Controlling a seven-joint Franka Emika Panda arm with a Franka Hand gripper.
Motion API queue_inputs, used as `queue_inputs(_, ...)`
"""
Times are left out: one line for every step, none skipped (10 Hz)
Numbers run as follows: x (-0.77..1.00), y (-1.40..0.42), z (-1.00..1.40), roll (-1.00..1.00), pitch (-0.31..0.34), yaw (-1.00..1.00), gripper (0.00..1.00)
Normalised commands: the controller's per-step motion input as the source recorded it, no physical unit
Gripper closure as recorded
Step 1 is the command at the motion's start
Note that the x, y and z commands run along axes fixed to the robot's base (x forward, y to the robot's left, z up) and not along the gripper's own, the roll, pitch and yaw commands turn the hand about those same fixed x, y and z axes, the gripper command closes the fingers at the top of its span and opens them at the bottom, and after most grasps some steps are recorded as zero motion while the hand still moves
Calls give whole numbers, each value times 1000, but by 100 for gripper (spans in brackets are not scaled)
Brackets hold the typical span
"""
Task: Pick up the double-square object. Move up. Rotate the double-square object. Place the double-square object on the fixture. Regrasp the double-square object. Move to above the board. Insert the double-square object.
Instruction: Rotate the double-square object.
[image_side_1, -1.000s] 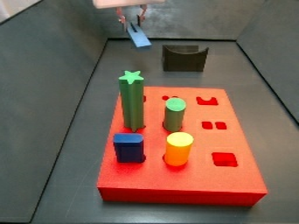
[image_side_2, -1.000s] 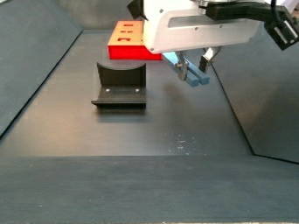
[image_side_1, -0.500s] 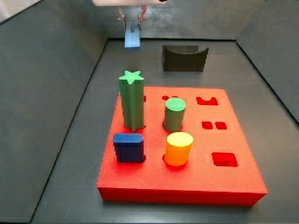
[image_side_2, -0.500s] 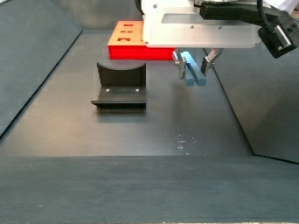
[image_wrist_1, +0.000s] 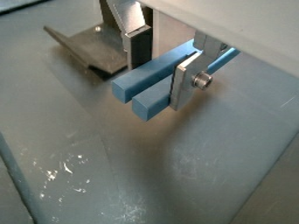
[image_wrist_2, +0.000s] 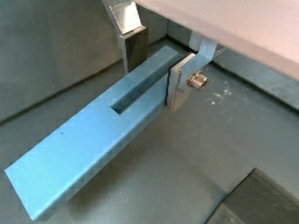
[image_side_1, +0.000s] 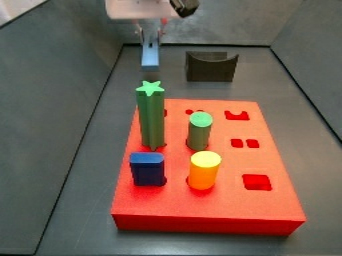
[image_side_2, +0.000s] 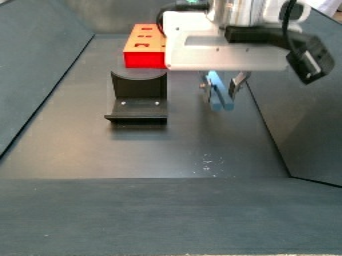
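The gripper hangs in the air beside the fixture, jaws clamped on the double-square object near one end (the bar sticks out nearly level in both wrist views). Held off-centre like this, it looks mid-rotation, presumably so it can rest beside the fixture for a regrasp before going to the board.

The gripper had a white boxy body, flat silver plate fingers with dark pads, and a round screw head.
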Motion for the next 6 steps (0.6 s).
queue_inputs(42, 3, -1000, -78, -47, 19, 100)
queue_inputs(48, 7, -871, -102, -51, 15, 100)
queue_inputs(48, 12, -800, -113, -54, 13, 100)
queue_inputs(42, 15, -639, -137, -72, 12, 100)
queue_inputs(38, 14, -580, -146, -80, 13, 100)
queue_inputs(39, 16, -497, -157, -88, 14, 100)
